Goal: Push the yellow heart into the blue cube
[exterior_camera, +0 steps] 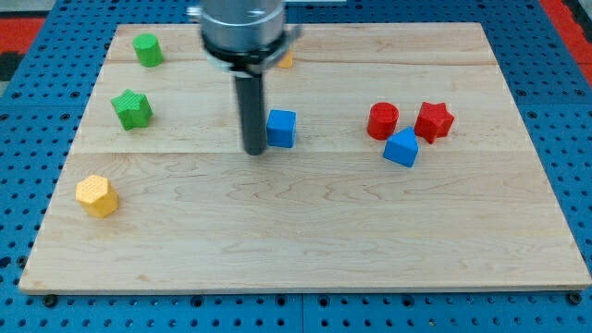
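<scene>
End effector: jawless rod, my tip (255, 151) just left of blue cube (281, 128); yellow block (284, 60) mostly hidden behind; pale wooden desk (305, 231) on blue pegboard (18, 185).

My tip (255, 151) crowds blue cube (281, 128); yellow block (285, 60) seemingly behind

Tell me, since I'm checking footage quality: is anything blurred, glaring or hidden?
Camera view: lighting even, shadows soft, no glare on the wooden board; the grey arm mount looks motion-blurred; it mostly hides a yellow block; my rod and tip are blurred too; the blue cube is sharp.
</scene>
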`<control>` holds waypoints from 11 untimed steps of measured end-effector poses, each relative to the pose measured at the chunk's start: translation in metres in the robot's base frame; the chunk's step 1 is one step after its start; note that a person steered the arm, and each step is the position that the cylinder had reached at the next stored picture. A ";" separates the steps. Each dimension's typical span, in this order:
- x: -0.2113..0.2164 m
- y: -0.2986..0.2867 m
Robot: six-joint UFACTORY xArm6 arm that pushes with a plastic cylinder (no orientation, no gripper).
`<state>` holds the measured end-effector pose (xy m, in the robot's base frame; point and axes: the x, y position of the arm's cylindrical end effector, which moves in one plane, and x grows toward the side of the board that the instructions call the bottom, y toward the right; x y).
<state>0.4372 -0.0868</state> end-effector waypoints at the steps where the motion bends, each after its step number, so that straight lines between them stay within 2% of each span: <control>1: -0.016 -0.005; 2: -0.032 0.065; 3: -0.030 0.091; 4: -0.089 0.075; 5: -0.160 0.173; 6: -0.219 0.107; 7: -0.221 0.029; 8: -0.153 0.078; 9: -0.140 0.093; 10: -0.179 0.092; 11: -0.131 0.114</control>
<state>0.3057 0.0276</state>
